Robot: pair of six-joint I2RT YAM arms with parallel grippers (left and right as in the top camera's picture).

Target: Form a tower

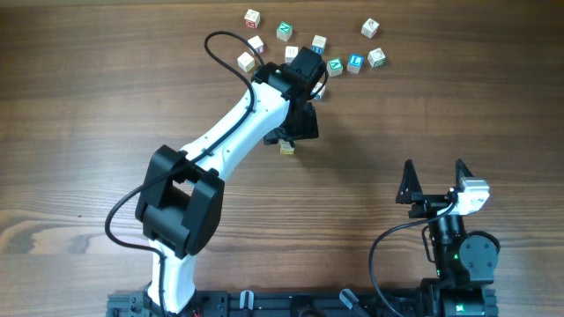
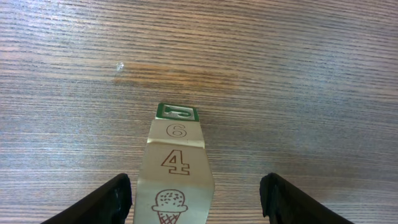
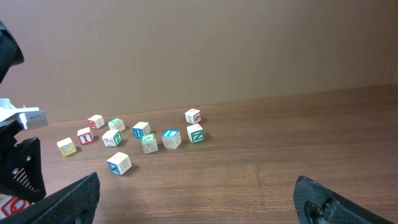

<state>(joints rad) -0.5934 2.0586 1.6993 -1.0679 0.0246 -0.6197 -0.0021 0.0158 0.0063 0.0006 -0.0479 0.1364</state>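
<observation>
Spanning the whole scene, the wooden table [image 1: 88, 106] carries everything, and the left arm [image 1: 238, 123] stretches across it toward the far middle, while the right arm [image 1: 458, 246] sits folded at the near right edge, well apart from the work. The left gripper [image 2: 196, 186] hangs directly over the tower [image 2: 177, 162], its fingers [image 2: 118, 199] spread to either side of the stack. Neither finger visibly presses on it: the left one is just beside the wood and the right one leaves a clear gap. The tower stands upright, one cube wide, so its long axis runs straight up toward the wrist, off-centre toward the left finger. The right gripper [image 1: 435, 180] also has its fingers wide apart and holds nothing. Loose cubes [image 1: 354, 62] lie scattered just beyond the tower. The green-marked cube [image 2: 177, 112] is at the bottom. Any next cube would probably be easiest for the left arm to fetch, being far nearer.
</observation>
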